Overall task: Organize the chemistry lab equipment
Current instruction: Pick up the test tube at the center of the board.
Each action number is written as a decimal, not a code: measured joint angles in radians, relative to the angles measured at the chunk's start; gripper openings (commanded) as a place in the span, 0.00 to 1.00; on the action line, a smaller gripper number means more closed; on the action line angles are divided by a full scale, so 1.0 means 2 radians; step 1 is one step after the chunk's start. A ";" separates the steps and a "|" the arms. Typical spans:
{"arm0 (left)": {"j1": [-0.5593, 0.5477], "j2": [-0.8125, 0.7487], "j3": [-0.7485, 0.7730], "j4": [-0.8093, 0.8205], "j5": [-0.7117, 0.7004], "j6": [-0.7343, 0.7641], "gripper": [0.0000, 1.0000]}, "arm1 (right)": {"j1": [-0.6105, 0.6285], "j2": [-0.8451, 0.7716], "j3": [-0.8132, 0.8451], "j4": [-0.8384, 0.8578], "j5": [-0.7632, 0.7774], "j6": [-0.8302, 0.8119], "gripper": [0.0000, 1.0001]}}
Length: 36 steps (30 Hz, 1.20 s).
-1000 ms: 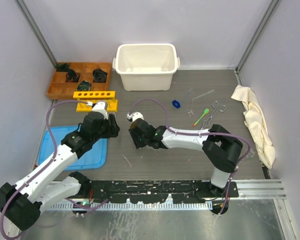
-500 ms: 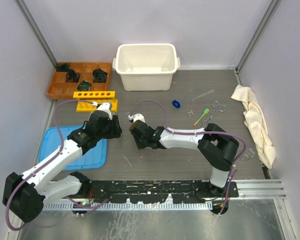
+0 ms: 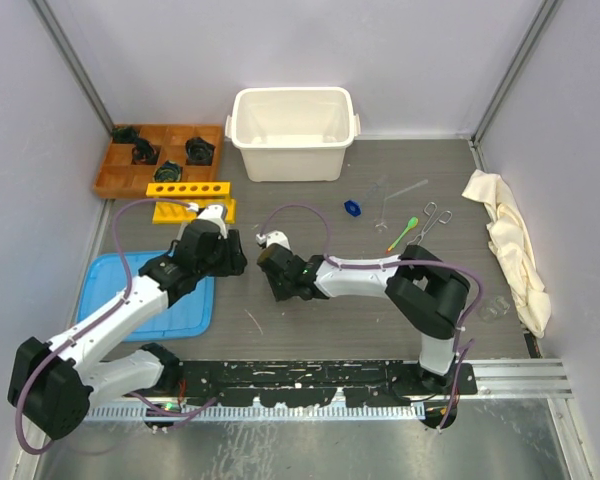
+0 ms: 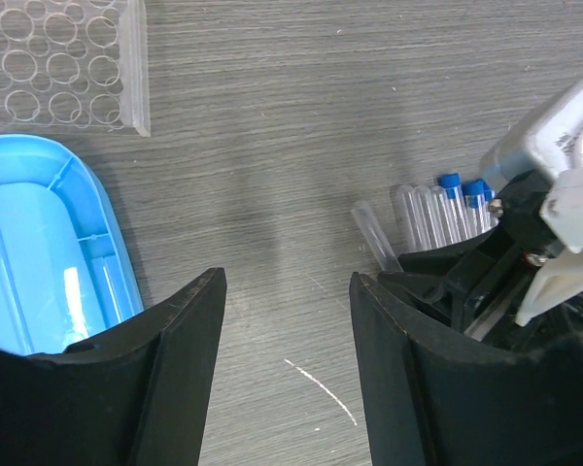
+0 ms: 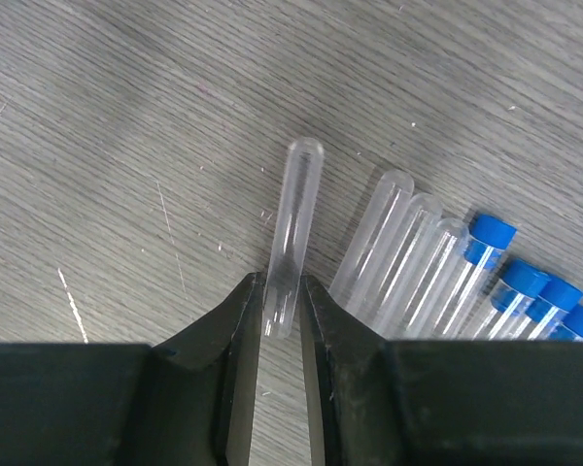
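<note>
My right gripper [image 5: 280, 291] is shut on a clear glass tube [image 5: 293, 223] that lies on the dark table, pinched near its open end. Just to its right lie more clear tubes [image 5: 408, 252] in a row, several with blue caps [image 5: 489, 236]. My left gripper [image 4: 287, 291] hangs open over bare table, close to the left of the right gripper [image 3: 270, 262]; the row of tubes [image 4: 437, 214] shows beyond its right finger. The yellow holed rack [image 3: 190, 198] stands at the back left. Metal forceps [image 3: 425, 225], a green spoon [image 3: 404, 231] and a blue cap [image 3: 352, 208] lie right of centre.
A white bin [image 3: 293, 132] stands at the back centre and an orange tray [image 3: 155, 155] of black parts at the back left. A blue tray [image 3: 145, 300] lies under my left arm. A cream cloth [image 3: 510, 245] lies at the right edge, with a small glass flask [image 3: 493, 308] near it.
My right gripper has closed onto the clear tube. My left arm has barely moved, with its jaws unchanged.
</note>
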<state>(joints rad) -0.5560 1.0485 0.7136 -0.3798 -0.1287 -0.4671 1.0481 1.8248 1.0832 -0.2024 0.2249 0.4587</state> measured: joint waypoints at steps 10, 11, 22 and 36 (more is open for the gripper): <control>0.000 0.015 -0.008 0.012 0.011 -0.008 0.55 | 0.004 0.010 0.003 0.008 0.009 0.008 0.01; 0.000 0.016 -0.008 0.012 0.011 -0.008 0.55 | 0.005 0.010 0.002 0.010 0.011 0.008 0.01; 0.000 0.016 -0.009 0.038 0.043 -0.023 0.53 | 0.032 -0.086 -0.130 0.118 0.040 0.003 0.01; 0.000 0.013 -0.024 0.094 0.143 -0.077 0.52 | 0.127 -0.156 -0.173 0.254 0.151 -0.054 0.01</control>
<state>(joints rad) -0.5560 1.0752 0.6662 -0.1925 0.1574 -0.6212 1.3029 1.5124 0.7368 0.3058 0.5262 0.3515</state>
